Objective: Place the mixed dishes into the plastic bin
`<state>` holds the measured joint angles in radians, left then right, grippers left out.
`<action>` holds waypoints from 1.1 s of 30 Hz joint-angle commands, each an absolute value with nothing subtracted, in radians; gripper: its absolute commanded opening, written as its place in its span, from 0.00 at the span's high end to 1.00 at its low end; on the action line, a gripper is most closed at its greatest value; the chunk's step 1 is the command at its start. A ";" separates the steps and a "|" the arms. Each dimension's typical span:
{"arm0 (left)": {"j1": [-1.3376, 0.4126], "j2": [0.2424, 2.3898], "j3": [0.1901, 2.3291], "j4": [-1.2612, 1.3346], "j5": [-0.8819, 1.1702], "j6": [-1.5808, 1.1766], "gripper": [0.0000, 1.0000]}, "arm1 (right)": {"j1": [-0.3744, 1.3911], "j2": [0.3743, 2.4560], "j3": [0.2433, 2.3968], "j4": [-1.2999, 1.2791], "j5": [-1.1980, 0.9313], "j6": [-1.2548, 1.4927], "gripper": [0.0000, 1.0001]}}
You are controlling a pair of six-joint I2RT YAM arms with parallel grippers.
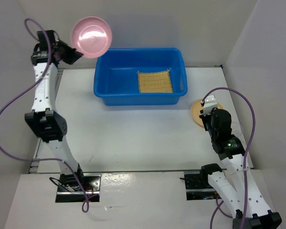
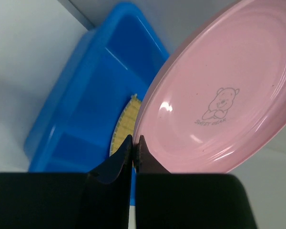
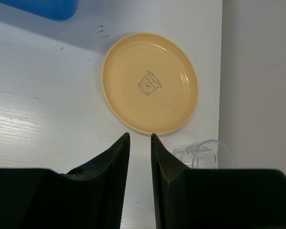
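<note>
My left gripper [image 1: 75,51] [image 2: 134,143] is shut on the rim of the small pink plate [image 1: 91,36] [image 2: 219,95] and holds it tilted in the air, above the far left corner of the blue plastic bin [image 1: 133,99] [image 2: 81,100]. The yellow woven mat [image 1: 155,82] [image 2: 125,121] lies inside the bin on the right. My right gripper [image 1: 206,113] [image 3: 139,138] is open by a narrow gap and empty, just short of the tan-orange plate [image 1: 196,110] [image 3: 150,82], which lies flat on the table. A clear plastic cup [image 3: 202,155] lies beside my right fingers.
White walls enclose the table on the left, back and right. The right wall [image 3: 257,86] stands close to the tan-orange plate and the cup. The purple cables [image 1: 7,114] loop beside both arms.
</note>
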<state>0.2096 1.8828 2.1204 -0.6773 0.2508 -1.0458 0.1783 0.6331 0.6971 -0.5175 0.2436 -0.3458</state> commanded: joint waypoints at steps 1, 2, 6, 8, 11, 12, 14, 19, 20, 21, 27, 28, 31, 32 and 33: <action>0.083 2.050 2.410 -0.863 0.250 -0.965 1.00 | 0.189 0.623 0.695 -0.476 0.258 -0.348 0.70; 0.052 2.119 2.539 -0.927 0.239 -0.922 1.00 | 0.189 0.623 0.695 -0.476 0.258 -0.348 0.70; -0.046 2.464 3.000 -1.151 0.250 -0.876 1.00 | 0.189 0.623 0.695 -0.476 0.258 -0.348 0.70; -0.110 2.503 2.998 -1.150 0.181 -0.845 1.00 | 0.189 0.623 0.695 -0.476 0.270 -0.339 0.70; -0.172 2.610 3.127 -1.186 0.208 -0.819 1.00 | 0.189 0.623 0.695 -0.476 0.270 -0.339 0.70; -0.182 2.623 3.116 -1.175 0.219 -0.833 1.00 | 0.189 0.623 0.695 -0.476 0.270 -0.339 0.70; -0.221 2.684 3.131 -1.175 0.219 -0.833 1.00 | 0.189 0.623 0.695 -0.476 0.270 -0.339 0.70; -0.270 2.792 3.137 -1.135 0.230 -0.824 1.00 | 0.189 0.623 0.695 -0.476 0.270 -0.339 0.70; -0.282 2.819 3.137 -1.114 0.230 -0.824 1.00 | 0.189 0.623 0.695 -0.476 0.270 -0.339 0.70; -0.291 2.832 3.137 -1.100 0.247 -0.824 1.00 | 0.189 0.623 0.695 -0.476 0.270 -0.339 0.70; -0.301 2.918 3.137 -1.011 0.316 -0.896 1.00 | 0.189 0.623 0.686 -0.466 0.279 -0.339 0.70; -0.301 2.933 3.137 -0.985 0.334 -0.906 1.00 | 0.189 0.623 0.686 -0.466 0.279 -0.339 0.70; -0.301 2.944 3.137 -0.947 0.348 -0.931 1.00 | 0.189 0.623 0.686 -0.466 0.279 -0.339 0.70; -0.301 2.953 3.137 -0.937 0.363 -0.945 1.00 | 0.189 0.623 0.686 -0.466 0.279 -0.339 0.70; -0.301 2.953 3.137 -0.937 0.373 -0.957 1.00 | 0.189 0.623 0.686 -0.466 0.279 -0.339 0.69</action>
<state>-0.3038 2.9520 3.0879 -1.0283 0.3008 -0.9028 0.1810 0.6308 0.6937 -0.5167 0.2592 -0.3481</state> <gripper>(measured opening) 0.021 0.306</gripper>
